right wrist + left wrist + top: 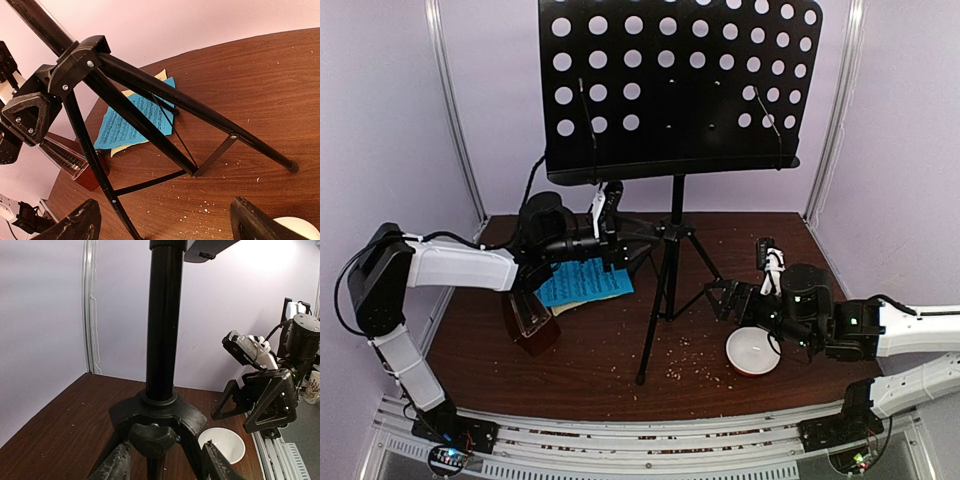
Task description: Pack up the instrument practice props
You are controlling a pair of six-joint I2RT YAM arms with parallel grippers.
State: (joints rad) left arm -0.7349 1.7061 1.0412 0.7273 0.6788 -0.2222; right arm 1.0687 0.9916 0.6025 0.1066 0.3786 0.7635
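Risks are judged from near to far. Near the front edge, the small white bowl (752, 350) sits near one foot of the black music stand (673, 250) and could be struck if the tripod legs are dragged or folded. To the left, the brown metronome (528, 320) stands beneath the left arm and could be knocked over by a low swing. Behind it, the blue and yellow music sheets (582, 282) lie flat on the table. In the right wrist view they are crossed by a tripod leg, and they could be creased or dragged if that leg is shifted. Farthest back, the stand is made top-heavy by its wide perforated desk (670, 80), so toppling is likely if it is lifted from low down.

The right gripper (728, 300) is held wide apart above the table, facing the legs, with nothing between its fingers. The left gripper (166, 465) is set partly apart, one finger on either side of the tripod hub (157, 415). Whether the hub is already pressed cannot be told.
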